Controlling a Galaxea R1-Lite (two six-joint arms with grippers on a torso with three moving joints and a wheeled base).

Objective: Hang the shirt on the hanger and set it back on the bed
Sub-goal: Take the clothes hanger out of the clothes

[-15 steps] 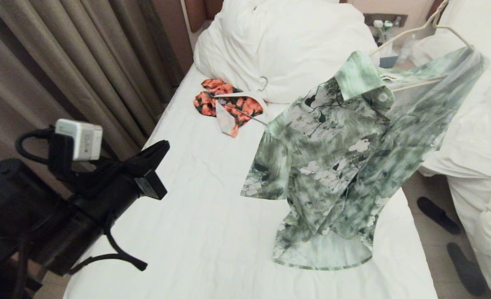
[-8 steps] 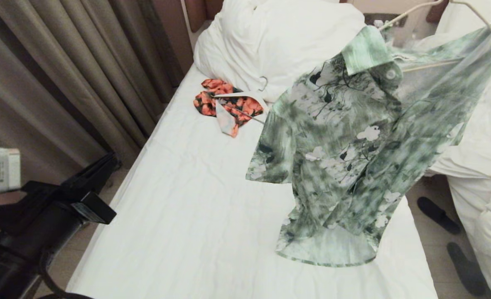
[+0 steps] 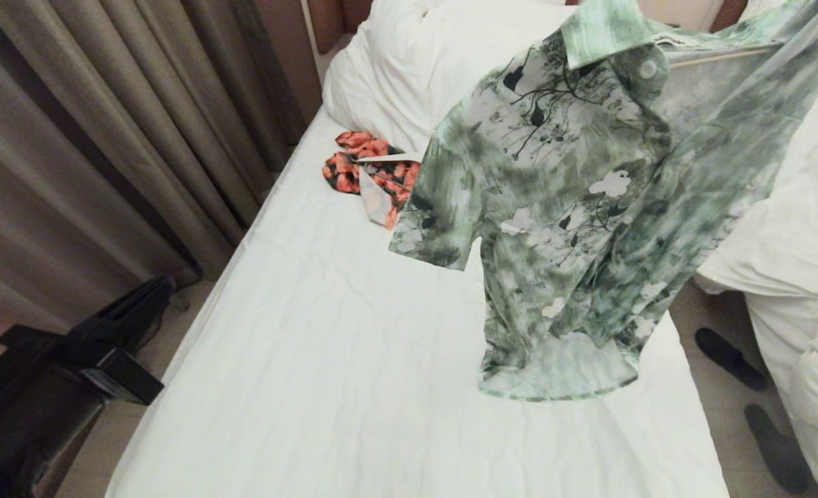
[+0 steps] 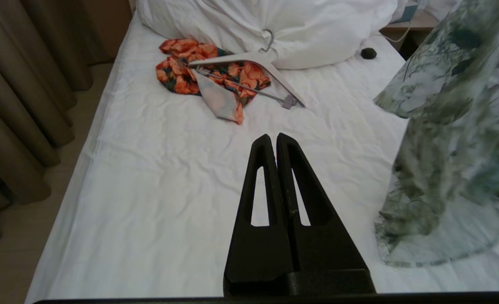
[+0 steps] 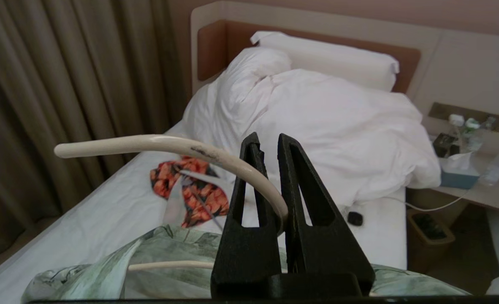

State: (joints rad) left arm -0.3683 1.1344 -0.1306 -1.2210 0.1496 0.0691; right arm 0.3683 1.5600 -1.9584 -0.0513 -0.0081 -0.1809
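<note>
bed [image 3: 326, 360]: long white sheet, open and bare across its middle and near end; left edge runs along the curtains [image 3: 104, 124], right edge drops to a strip of floor beside the neighbouring bed [image 3: 796, 228].

shirt [image 3: 575, 207]: one, green and white with flowers, hanging in the air over the right half of the bed, its hem just above the sheet near the right edge. since a second ago it has been lifted higher and its collar now reaches the top of the head view.

hanger [image 5: 169, 147]: one thin cream one, threaded inside the shirt's shoulders; my right gripper [image 5: 270, 143] is clamped on its curved hook, above the shirt.

left gripper [image 4: 272, 141]: my fingers are pressed together, holding nothing, out at the left side of the bed. in the head view my left arm [image 3: 63, 360] has moved back beside the bed, off the sheet it hung over a second ago.

other items: one orange-and-black garment [image 3: 367, 173] with one white hanger [image 4: 253, 63] lying on it, near the duvet [image 3: 395, 69]; unmoved. one small dark object [image 4: 368, 53] on the sheet. two dark slippers [image 3: 727, 356] on the floor.
</note>
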